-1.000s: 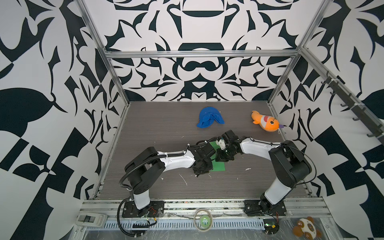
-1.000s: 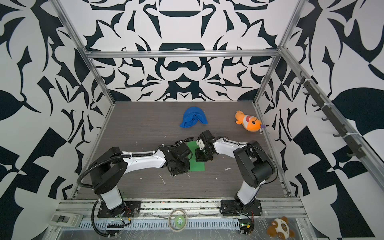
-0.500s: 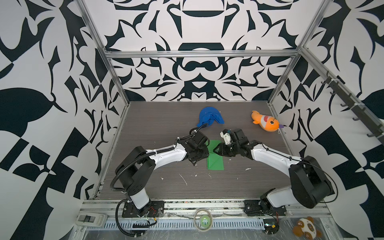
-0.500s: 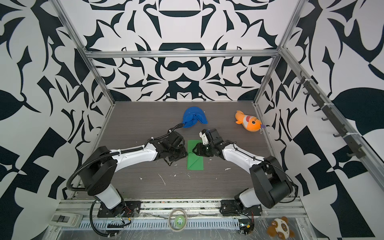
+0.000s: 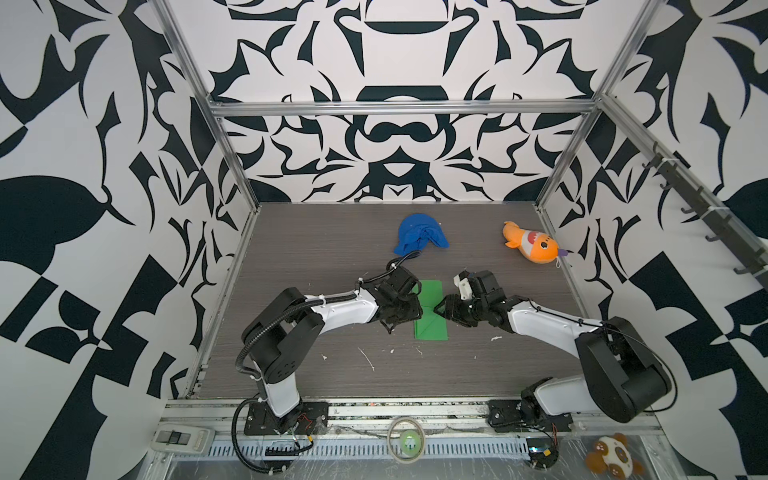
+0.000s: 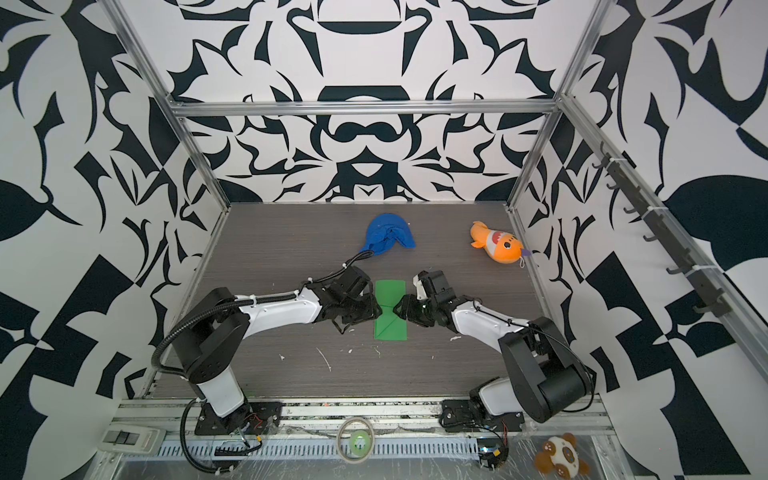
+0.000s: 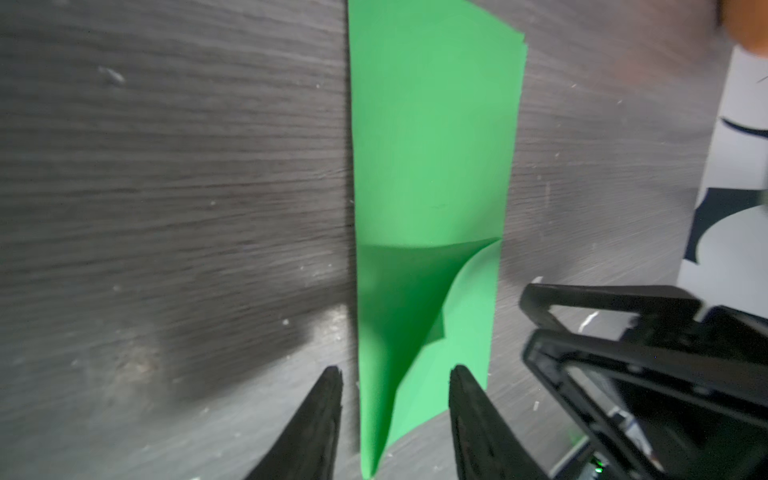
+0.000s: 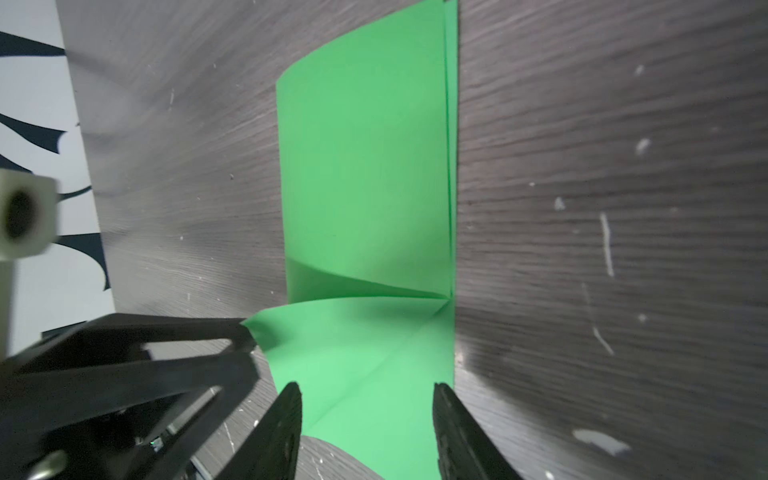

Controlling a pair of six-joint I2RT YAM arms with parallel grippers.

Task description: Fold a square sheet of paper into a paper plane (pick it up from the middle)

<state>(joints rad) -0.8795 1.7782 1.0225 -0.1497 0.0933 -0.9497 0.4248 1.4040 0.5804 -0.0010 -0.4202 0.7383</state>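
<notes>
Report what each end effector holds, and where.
Nothing held: left end effector and right end effector stand open at the middle of the folded green paper.

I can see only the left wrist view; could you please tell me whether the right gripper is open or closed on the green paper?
Observer: The right gripper is open, its jaws standing apart above the folded green paper.
Operator: Thank you. Does anything lie beyond the paper's far end?
Observer: Yes, a blue cloth lies farther back, apart from the paper.
Operator: Is anything else nearby?
Observer: An orange plush fish lies farther back and to the right of the paper.
</notes>
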